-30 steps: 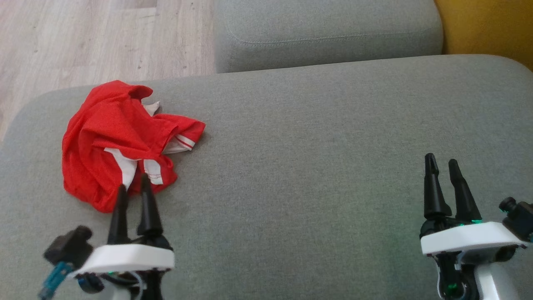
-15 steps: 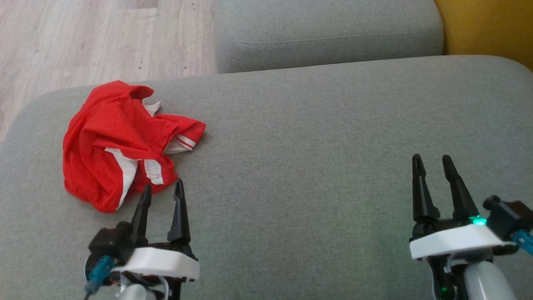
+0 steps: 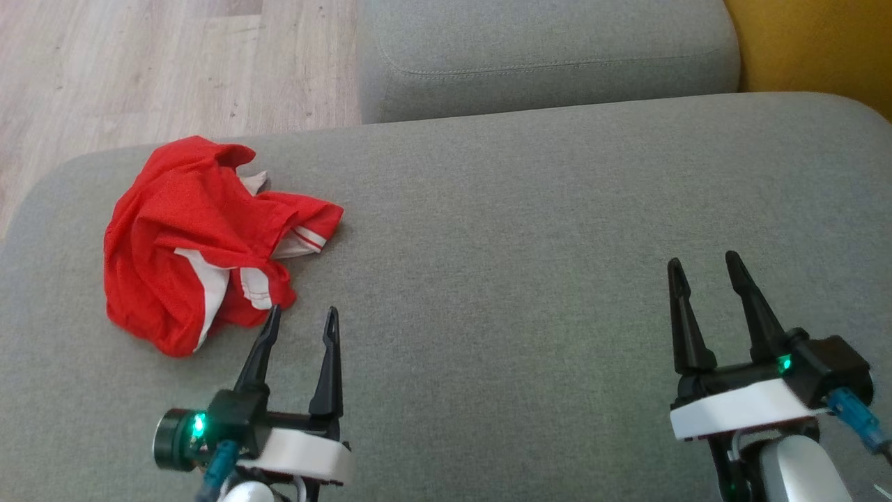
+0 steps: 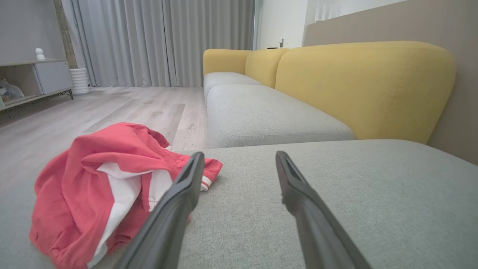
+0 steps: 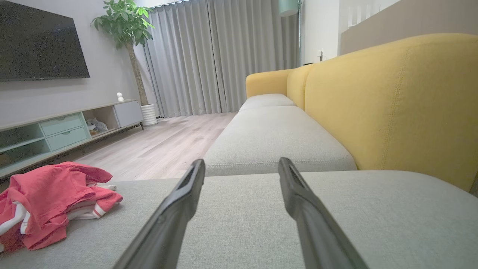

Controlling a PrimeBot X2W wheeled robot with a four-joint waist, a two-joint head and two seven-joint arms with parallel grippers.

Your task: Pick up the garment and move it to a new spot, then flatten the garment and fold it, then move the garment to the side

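Observation:
The garment (image 3: 195, 237) is a crumpled red shirt with white trim, lying at the left end of the grey sofa cushion (image 3: 523, 230). It also shows as a red heap (image 4: 104, 186) in the left wrist view and at the left edge (image 5: 48, 201) of the right wrist view. My left gripper (image 3: 301, 315) stands open just right of the garment's near edge, its left fingertip close to the cloth, nothing between its fingers. Far off at the lower right, my right gripper (image 3: 700, 261) is open and empty above bare cushion.
A second grey seat cushion (image 3: 550, 56) lies beyond, with the yellow sofa back (image 3: 822, 49) at the right. Wooden floor (image 3: 139, 70) borders the cushion's left and far-left edges. A low TV cabinet (image 5: 67, 127) stands across the room.
My left gripper has moved right and back from over the garment's near edge, its fingers still wide open. The right gripper has drifted slightly left. The garment has not moved.

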